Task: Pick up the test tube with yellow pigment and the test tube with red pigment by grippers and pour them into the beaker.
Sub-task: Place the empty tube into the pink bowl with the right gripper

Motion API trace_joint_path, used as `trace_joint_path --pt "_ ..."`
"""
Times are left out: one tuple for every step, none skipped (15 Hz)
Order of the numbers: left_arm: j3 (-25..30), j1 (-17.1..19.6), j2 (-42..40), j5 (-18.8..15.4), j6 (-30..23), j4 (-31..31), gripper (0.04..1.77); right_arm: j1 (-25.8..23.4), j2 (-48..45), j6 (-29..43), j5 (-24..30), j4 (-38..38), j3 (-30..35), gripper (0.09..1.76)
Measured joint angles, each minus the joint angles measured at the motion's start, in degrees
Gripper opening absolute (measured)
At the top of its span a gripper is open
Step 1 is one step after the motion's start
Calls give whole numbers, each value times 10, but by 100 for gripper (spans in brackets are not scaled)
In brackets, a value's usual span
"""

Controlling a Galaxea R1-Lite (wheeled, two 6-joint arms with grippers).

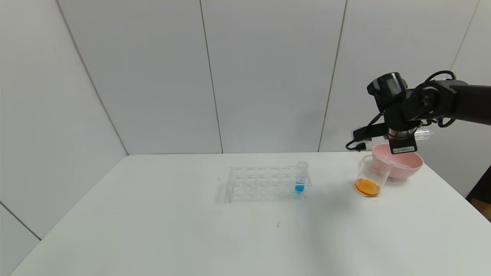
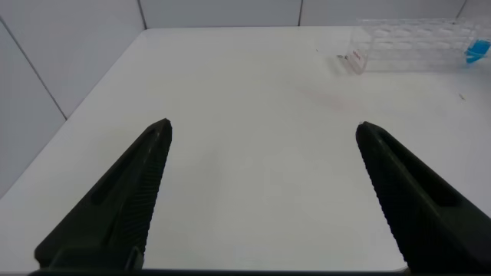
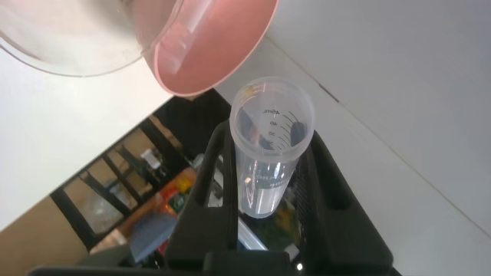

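Note:
My right gripper is shut on a clear graduated test tube and holds it sideways above the pink bowl. No liquid shows in that tube in the right wrist view, where it sits between my right gripper's black fingers. The beaker stands on the table just left of the bowl, with orange liquid at its bottom; its clear rim shows in the right wrist view. No tube with yellow or red liquid is in view. My left gripper is open and empty over bare table, out of the head view.
A pink bowl at the table's far right holds what looks like another clear tube; it also shows in the right wrist view. A clear tube rack at mid table holds a blue-liquid tube. The rack lies far from my left gripper.

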Motion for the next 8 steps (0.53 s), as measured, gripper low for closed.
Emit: trace_joint_path --pt "0 0 0 0 0 0 172 -7 -7 12 34 7 2 50" --pt "0 0 0 0 0 0 172 -15 -15 32 73 17 5 50" --pt "0 0 0 0 0 0 172 -23 -24 65 114 30 7 50" --pt "0 0 0 0 0 0 172 -33 -34 97 152 47 8 50" --pt "0 0 0 0 0 0 172 -45 -43 125 196 63 8 50" --pt "0 0 0 0 0 0 172 -58 -53 151 254 77 9 50" --pt "0 0 0 0 0 0 172 -70 -61 171 310 91 9 50" --pt "0 0 0 0 0 0 172 -87 -72 196 371 106 9 50"
